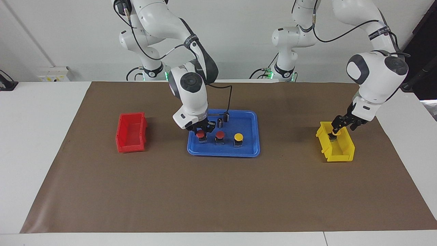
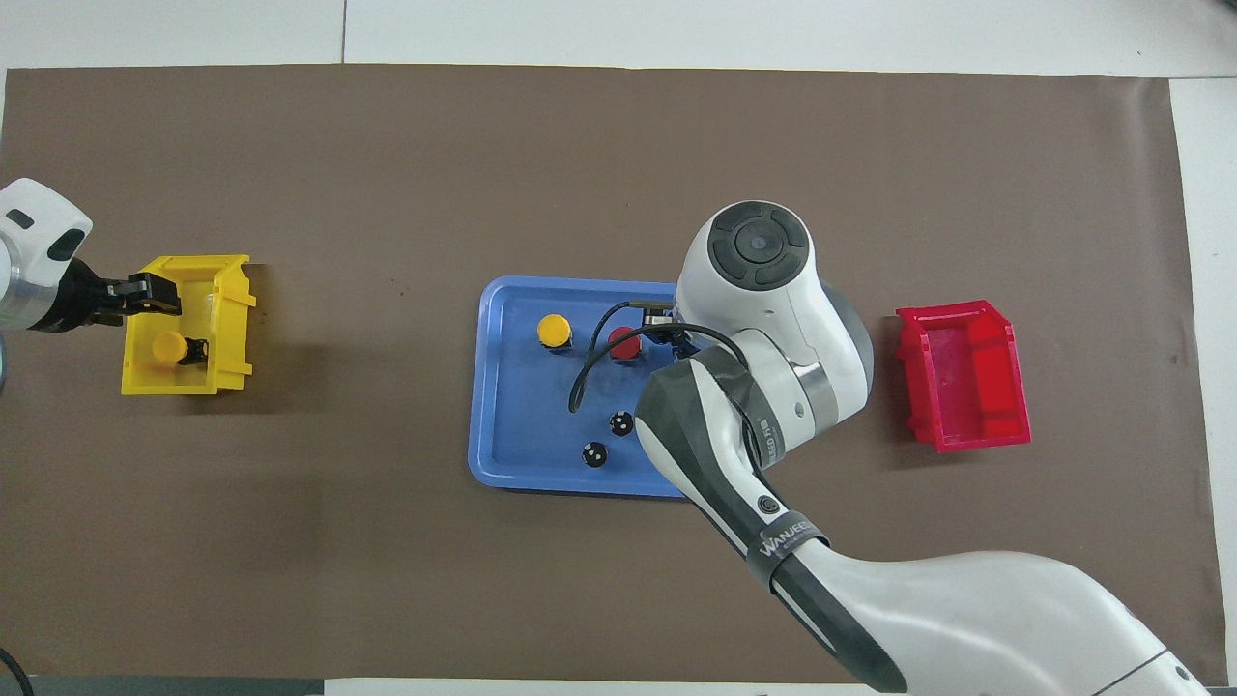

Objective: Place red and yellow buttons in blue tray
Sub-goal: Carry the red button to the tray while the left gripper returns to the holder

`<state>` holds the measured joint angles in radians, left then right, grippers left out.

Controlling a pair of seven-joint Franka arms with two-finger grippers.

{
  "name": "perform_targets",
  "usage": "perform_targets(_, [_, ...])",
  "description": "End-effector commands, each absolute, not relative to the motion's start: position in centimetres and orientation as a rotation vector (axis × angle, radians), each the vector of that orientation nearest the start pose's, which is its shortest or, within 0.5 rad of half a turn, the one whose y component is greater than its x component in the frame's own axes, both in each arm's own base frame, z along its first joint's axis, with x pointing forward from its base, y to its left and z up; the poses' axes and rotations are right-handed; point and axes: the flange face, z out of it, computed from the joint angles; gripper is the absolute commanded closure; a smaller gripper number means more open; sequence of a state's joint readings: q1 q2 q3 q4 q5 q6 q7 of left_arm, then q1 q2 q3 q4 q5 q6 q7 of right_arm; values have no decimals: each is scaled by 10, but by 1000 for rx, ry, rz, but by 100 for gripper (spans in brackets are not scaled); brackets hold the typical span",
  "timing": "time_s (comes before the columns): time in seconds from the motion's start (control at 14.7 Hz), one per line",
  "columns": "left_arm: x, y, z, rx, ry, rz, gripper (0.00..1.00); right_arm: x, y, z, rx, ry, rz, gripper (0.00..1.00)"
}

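Note:
The blue tray (image 1: 251,150) lies mid-table and also shows in the overhead view (image 2: 503,425). In it stand a red button (image 1: 220,135), a yellow button (image 1: 238,137) and another red button (image 1: 200,134). My right gripper (image 1: 202,131) is low in the tray, right at that second red button, which the arm hides from above. The first red button (image 2: 624,343) and the yellow one (image 2: 554,331) show in the overhead view. A second yellow button (image 2: 171,346) lies in the yellow bin (image 2: 232,329). My left gripper (image 1: 336,131) is down at this bin (image 1: 341,152), over that button.
Two small dark capless cylinders (image 2: 621,422) (image 2: 593,454) stand in the tray's part nearer to the robots. A red bin (image 1: 131,132) sits toward the right arm's end of the table. Brown paper covers the table.

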<state>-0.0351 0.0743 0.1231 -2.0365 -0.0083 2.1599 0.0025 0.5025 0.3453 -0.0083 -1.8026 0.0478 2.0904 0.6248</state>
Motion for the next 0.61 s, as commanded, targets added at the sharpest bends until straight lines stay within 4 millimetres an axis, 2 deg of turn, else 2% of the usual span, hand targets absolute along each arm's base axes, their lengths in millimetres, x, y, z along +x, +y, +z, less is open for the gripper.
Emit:
perform_targets(0.0, [559,55,395,-3143,-144,-96,35,556,298,348,-3140,271,88,53])
perform_targets(0.07, [552,54,386,-3145,-140,-81,36,555,297,347,-3141,278,91,21])
perform_targets(0.14, [548,55,379,-3143,-144,-83,36,558,298,353,-3137,292,82,0])
perform_targets(0.2, [547,54,376,-3144,-142,-81,36,561,299,366,-3127,301,55,0])
perform_targets(0.34, [545,53,373,-3145,-137,-62,36,577,278,414,-3110,341,4,0])
perform_targets(0.41, [544,54,373,-3145,-140,-62,37,589,254,443,-3109,379,-11,0])
perform_targets(0.55, [541,53,370,-3146,-138,-57,39,595,199,497,-3117,351,1,0])
